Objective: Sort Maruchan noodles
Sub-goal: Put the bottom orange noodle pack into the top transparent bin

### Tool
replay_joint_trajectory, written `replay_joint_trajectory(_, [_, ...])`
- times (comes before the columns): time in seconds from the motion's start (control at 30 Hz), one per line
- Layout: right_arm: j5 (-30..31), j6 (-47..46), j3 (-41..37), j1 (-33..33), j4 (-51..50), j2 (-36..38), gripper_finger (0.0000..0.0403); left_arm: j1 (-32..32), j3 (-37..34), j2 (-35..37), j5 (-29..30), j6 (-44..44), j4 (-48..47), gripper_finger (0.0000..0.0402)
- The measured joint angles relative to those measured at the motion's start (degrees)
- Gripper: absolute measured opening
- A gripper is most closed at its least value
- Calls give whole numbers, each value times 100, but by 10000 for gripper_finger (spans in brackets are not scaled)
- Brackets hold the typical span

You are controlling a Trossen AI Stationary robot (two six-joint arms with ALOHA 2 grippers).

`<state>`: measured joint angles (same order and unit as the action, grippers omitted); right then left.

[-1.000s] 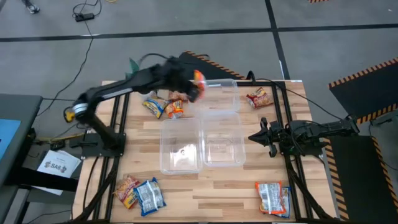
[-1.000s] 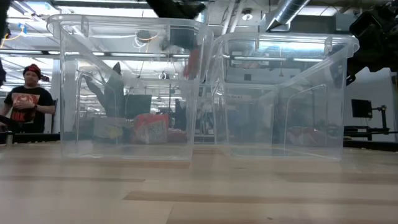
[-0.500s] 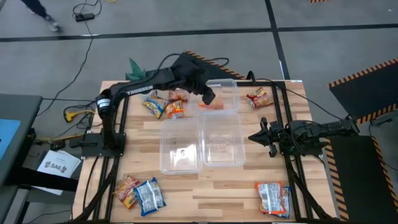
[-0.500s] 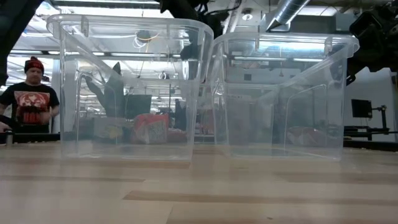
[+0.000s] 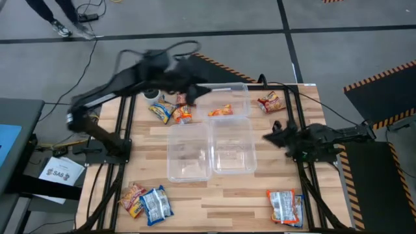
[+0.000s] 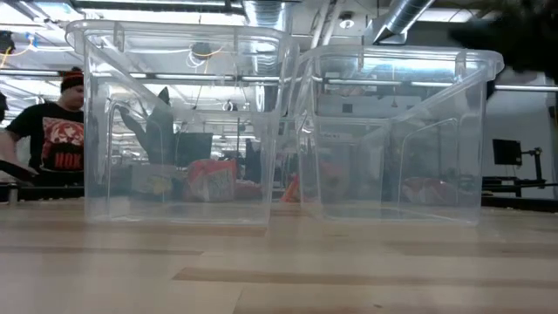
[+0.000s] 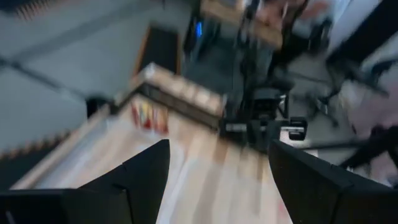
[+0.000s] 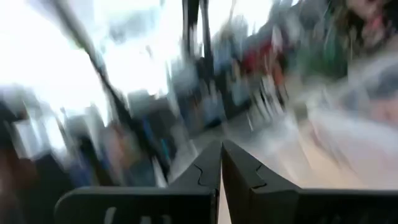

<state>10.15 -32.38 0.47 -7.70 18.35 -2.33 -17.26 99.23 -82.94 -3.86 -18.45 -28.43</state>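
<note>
The left gripper (image 5: 192, 91) hangs spread wide and empty by the far tub (image 5: 242, 91), where one orange packet (image 5: 220, 111) lies. The right gripper (image 5: 273, 134), fingers pressed together, is raised well above the counter (image 5: 221, 195). Three clear tubs; several packets visible.

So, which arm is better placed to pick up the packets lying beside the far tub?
The left. Its gripper hovers with open jaws near the three packets left of the far tub. The right gripper, jaws shut, waits across the tubs.
</note>
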Motion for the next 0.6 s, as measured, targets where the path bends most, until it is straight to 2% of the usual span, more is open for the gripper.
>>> replay_joint_trajectory(0.1, [893, -1288, 0, 0, 1199, -2, 38, 247, -982, 862, 427, -184, 746, 257])
replay_joint_trajectory(0.17, [1401, -1638, 56, 4, 1675, -15, 38, 444, -1723, 1367, 749, -532, 1286, 257])
replay_joint_trajectory(0.23, [1405, -1866, 370, 4, 1686, -280, 39, 666, -2417, 1794, 1014, -779, 1795, 257])
replay_joint_trajectory(0.33, [1148, -1981, 1200, -97, 1189, -926, 47, 928, -3108, 2283, 1338, -954, 2400, 257])
replay_joint_trajectory(0.43, [693, -1847, 2528, -277, -581, -1707, 66, 1032, -3380, 2588, 1491, -980, 2534, 257])
replay_joint_trajectory(0.6, [-469, -2712, 4873, -669, -5440, -3249, 117, 1041, -3390, 2910, 1389, -786, 2491, 257])
